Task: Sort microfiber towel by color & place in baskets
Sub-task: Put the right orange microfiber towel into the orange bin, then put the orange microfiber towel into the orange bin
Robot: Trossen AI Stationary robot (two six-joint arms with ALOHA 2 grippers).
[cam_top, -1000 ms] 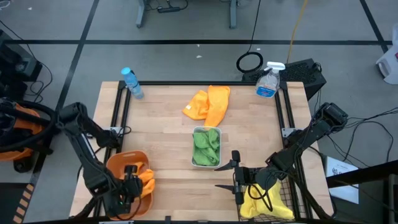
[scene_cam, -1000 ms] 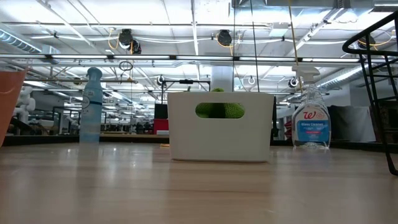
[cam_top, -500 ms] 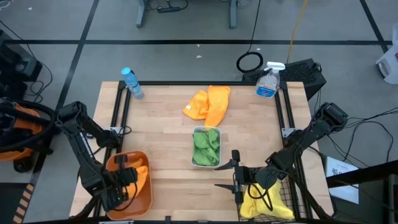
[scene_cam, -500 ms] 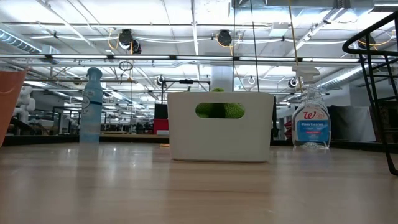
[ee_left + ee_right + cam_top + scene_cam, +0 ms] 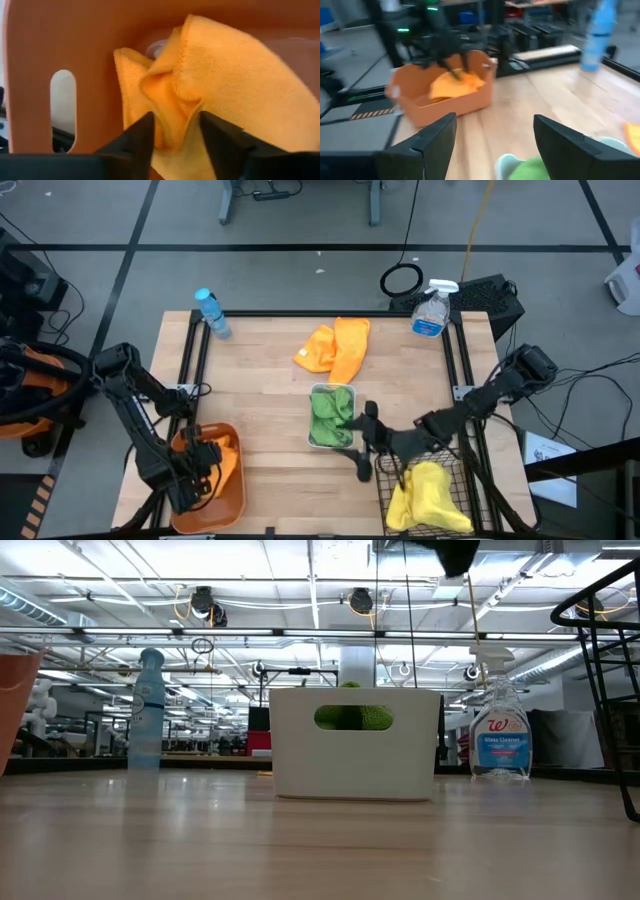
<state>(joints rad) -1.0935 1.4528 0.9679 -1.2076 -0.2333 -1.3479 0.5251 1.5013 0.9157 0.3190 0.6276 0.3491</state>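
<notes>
Towels mostly lay sorted; one orange towel [image 5: 336, 348] was spread on the counter [image 5: 260, 390] beyond the white bin [image 5: 331, 418], its long axis running away from the robot; that was the piece left to fetch, by my reading. Right tool [image 5: 364, 442] hung just beside the white bin, its fingers spread with nothing between them; the loose orange towel lay ahead of it, past the green towel [image 5: 331, 412] in the bin, and nearer to it than to the other arm; the black wire basket [image 5: 428, 490] with the yellow towel [image 5: 430, 498] sat behind it. Left tool [image 5: 175, 137] was down inside the orange tub [image 5: 228, 492]; its fingers stood parted on either side of a fold of the orange towel [image 5: 225, 85] lying in the tub; whether they pinched that fold or had let it go, I could not tell. Reaching the loose towel would likely fall to the right arm, going forward over the bin.
</notes>
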